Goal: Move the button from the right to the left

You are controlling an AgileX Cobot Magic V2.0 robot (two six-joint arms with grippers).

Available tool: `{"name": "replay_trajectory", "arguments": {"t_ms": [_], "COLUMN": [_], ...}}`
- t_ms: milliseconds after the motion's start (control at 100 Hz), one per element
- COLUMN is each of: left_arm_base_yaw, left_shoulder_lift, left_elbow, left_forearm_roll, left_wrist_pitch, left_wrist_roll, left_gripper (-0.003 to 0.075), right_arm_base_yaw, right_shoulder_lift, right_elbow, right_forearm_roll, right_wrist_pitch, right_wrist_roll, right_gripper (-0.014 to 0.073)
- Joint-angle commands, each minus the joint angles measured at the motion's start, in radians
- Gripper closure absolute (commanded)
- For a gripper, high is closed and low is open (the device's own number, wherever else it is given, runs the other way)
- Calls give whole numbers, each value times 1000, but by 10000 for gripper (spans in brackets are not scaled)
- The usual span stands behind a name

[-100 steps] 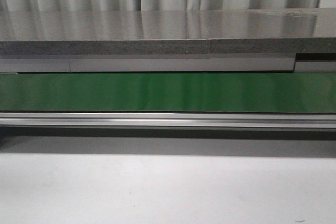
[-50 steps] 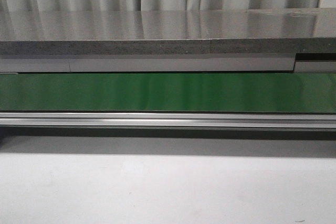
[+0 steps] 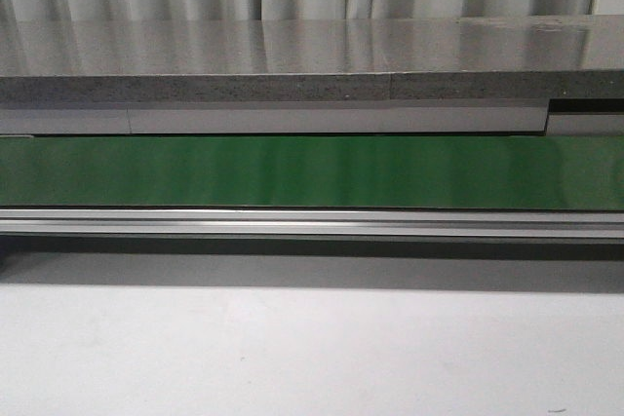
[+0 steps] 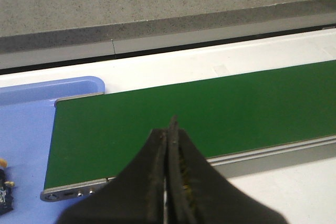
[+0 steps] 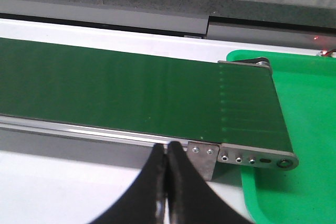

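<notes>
My left gripper (image 4: 170,129) is shut and empty, over the near edge of the green conveyor belt (image 4: 199,114) close to its end. A blue tray (image 4: 26,129) lies under that belt end. At the tray's edge of the view a small black body with an orange bit (image 4: 4,195) shows, cut off; it looks like a button. My right gripper (image 5: 167,150) is shut and empty, in front of the belt's other end (image 5: 157,93). A green tray (image 5: 304,103) lies there; no button shows in its visible part. No gripper shows in the front view.
The belt (image 3: 312,170) runs across the front view with an aluminium rail (image 3: 312,223) along its near side. A white tabletop (image 3: 312,348) lies in front, a grey stone ledge (image 3: 312,56) and curtains behind. A metal end bracket (image 5: 252,158) sits by the green tray.
</notes>
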Motion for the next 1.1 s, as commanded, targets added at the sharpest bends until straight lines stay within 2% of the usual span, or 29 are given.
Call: {"name": "replay_trajectory", "arguments": {"t_ms": [0,130,210,300,400,620,750,820,1090], "left_arm_base_yaw": [-9,-9,-5,-3,-3,-7,-7,-5,-5], "left_shoulder_lift": [-33,-127,-211,-300,-406,-570,-651,-645,-647], "left_elbow": [36,159,240,325,420,599,703,695,702], "left_forearm_roll": [-14,18,111,257,368,334,328,325,325], "left_wrist_pitch": [-123,-321,-412,-452,-501,-533,-603,-549,-571], "left_wrist_roll": [1,-26,-138,-299,-406,-406,-406,-403,-403], "left_gripper": [741,741,741,741,741,741,741,741,741], "right_arm_base_yaw": [0,0,0,0,0,0,0,0,0], "right_shoulder_lift": [6,6,6,6,6,6,6,6,7], "right_elbow": [-26,-26,-26,-26,-26,-26,-26,-26,-26], "right_forearm_roll": [-5,-5,-5,-5,-5,-5,-5,-5,-5], "right_wrist_pitch": [-75,-75,-75,-75,-75,-75,-75,-74,-74], "right_wrist_roll": [-2,-2,-2,-2,-2,-2,-2,-2,-2], "right_gripper": [653,653,653,653,653,653,653,653,653]}}
